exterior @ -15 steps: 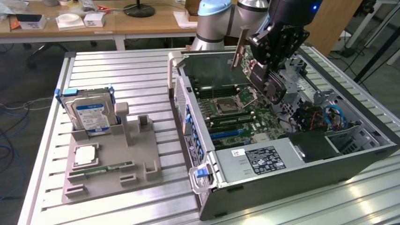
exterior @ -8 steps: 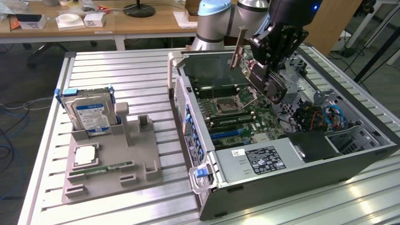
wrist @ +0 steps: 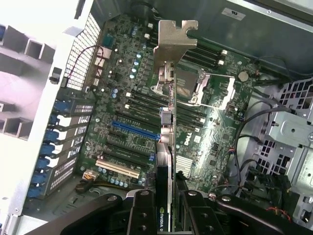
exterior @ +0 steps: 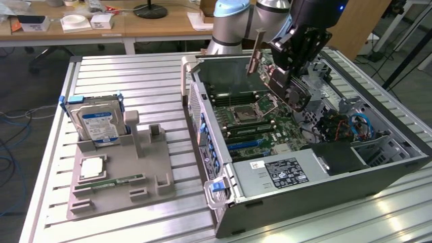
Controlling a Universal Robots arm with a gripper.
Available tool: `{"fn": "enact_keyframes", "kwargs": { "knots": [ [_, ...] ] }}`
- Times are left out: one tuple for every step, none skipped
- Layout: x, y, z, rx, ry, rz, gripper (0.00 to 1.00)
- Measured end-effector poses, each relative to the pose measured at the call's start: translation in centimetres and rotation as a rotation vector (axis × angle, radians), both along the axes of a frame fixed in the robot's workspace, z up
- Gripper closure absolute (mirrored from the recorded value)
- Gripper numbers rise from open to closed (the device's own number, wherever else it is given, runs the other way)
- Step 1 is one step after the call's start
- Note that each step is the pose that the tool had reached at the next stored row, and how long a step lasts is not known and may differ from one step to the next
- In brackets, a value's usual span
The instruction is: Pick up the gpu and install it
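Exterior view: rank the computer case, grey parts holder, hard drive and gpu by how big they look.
1. computer case
2. grey parts holder
3. hard drive and gpu: they look about alike; the gpu is tilted and partly covered, so I leave them unranked.

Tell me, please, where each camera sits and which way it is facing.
Exterior view: off the arm, raised, looking down over the slotted table at the open computer case; the arm and gripper show, holding the gpu above the motherboard.
Wrist view: on the wrist, looking along the held gpu into the case at the motherboard; the gripper shows, black fingers flanking the card.
Shared: gpu, gripper, motherboard, case.
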State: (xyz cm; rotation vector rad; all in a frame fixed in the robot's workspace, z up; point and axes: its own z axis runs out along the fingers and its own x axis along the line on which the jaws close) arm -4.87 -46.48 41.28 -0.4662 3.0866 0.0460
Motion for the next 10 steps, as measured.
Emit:
{"fn": "enact_keyframes", "kwargs": {
  "knots": [
    [0.00,0.00,0.00,-0.0001,0.0000,0.006,0.74],
    [0.00,0.00,0.00,-0.0001,0.0000,0.013,0.74],
    [0.00,0.00,0.00,-0.0001,0.0000,0.019,0.74],
    [0.00,0.00,0.00,-0.0001,0.0000,0.025,0.74],
    [0.00,0.00,0.00,0.0000,0.0000,0.031,0.74],
    [0.00,0.00,0.00,-0.0001,0.0000,0.037,0.74],
    [0.00,0.00,0.00,0.0000,0.0000,0.043,0.74],
    [0.00,0.00,0.00,-0.0001,0.0000,0.050,0.74],
    [0.00,0.00,0.00,0.0000,0.0000,0.056,0.74],
    [0.00,0.00,0.00,0.0000,0.0000,0.062,0.74]
  ]
}}
